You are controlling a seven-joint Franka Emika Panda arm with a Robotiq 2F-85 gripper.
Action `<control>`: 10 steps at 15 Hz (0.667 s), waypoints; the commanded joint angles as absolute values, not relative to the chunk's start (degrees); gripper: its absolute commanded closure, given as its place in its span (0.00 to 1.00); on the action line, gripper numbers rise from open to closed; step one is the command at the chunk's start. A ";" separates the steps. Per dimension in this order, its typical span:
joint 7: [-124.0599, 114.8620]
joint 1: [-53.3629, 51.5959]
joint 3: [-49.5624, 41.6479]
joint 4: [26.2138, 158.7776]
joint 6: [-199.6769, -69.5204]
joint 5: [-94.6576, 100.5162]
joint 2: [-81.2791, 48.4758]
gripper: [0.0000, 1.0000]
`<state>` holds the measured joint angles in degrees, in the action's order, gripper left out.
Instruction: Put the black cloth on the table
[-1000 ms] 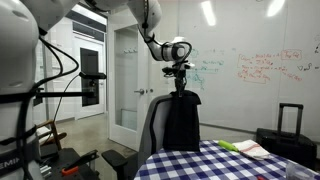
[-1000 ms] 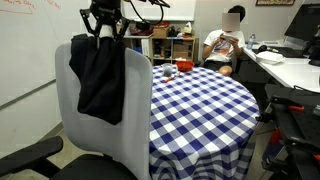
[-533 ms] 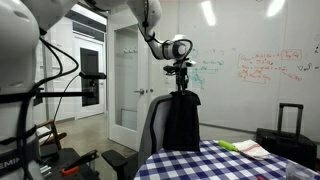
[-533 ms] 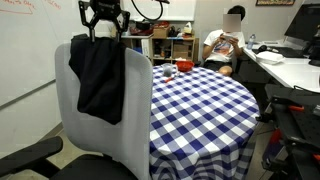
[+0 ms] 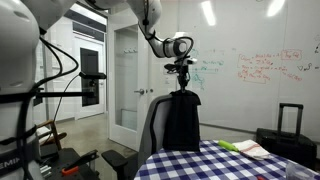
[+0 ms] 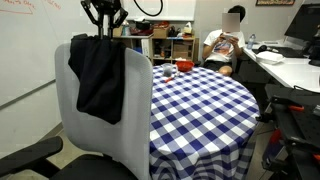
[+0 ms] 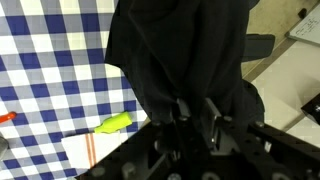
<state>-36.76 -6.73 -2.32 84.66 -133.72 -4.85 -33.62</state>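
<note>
The black cloth point(image 6: 100, 75) hangs over the grey office chair point(image 6: 137, 105), not yet on the table point(image 6: 200, 100); the gripper point(image 6: 104, 30) hovers at its top; whether the fingers are clamped on fabric, I cannot tell.

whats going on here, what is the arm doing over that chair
A robot arm's gripper sits at the top of a black cloth draped over the back of a grey chair, and it is still closing on the cloth's upper edge. The cloth has not yet been lifted off the chair or put on the checkered table beside it.
</note>
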 commanded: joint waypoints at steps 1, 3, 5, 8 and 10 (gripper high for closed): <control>-35.62 -6.76 -2.51 84.24 -133.41 -4.89 -33.00 0.98; -34.95 -6.21 -1.93 84.01 -132.92 -5.86 -32.55 1.00; -33.08 -5.25 -0.87 83.54 -131.83 -7.49 -30.98 0.97; -30.41 -4.56 -0.89 82.55 -131.82 -8.14 -27.84 0.96; -27.95 -3.56 -0.75 82.50 -130.64 -8.95 -24.61 0.97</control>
<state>-32.13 -5.30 -1.54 82.93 -133.52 -7.06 -29.17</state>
